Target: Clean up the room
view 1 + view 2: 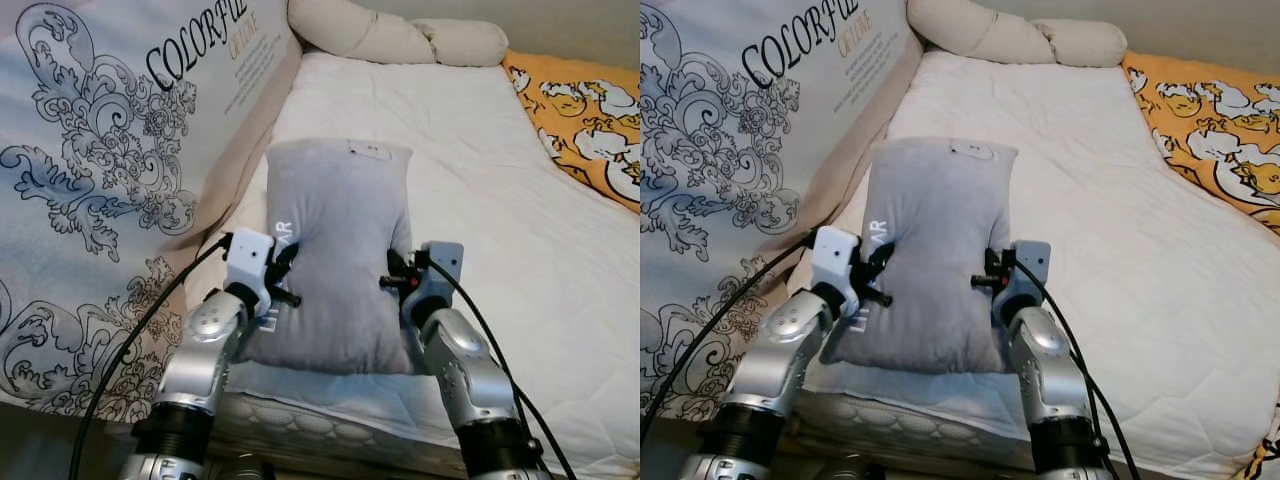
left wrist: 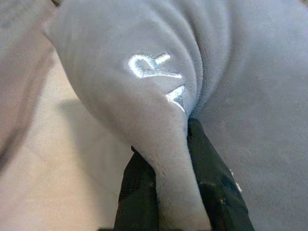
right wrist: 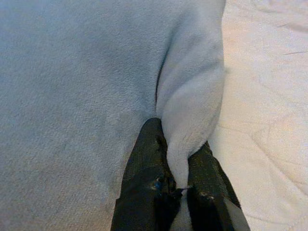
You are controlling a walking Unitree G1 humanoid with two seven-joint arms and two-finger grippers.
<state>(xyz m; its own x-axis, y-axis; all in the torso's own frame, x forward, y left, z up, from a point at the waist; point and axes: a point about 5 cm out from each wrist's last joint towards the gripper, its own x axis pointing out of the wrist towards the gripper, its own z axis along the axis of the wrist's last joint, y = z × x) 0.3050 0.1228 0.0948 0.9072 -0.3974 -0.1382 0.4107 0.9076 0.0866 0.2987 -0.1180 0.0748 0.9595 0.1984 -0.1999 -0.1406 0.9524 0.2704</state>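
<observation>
Grey plush pillow (image 1: 335,255), white embroidered lettering.

A soft grey pillow (image 1: 338,250) with white embroidered lettering lies lengthwise on the near-left part of the white bed (image 1: 520,250).

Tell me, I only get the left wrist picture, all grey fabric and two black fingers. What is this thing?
Observer: A grey pillow lying on a white mattress; the left gripper pinches a fold of its edge.
Operator: Is the other arm doing anything?
Observer: The right gripper pinches a fold on the pillow's opposite side.
Operator: What else is around?
Observer: A cream bolster lies at the mattress's far end, and a printed panel reading COLORFUL leans along the robot's left.
</observation>
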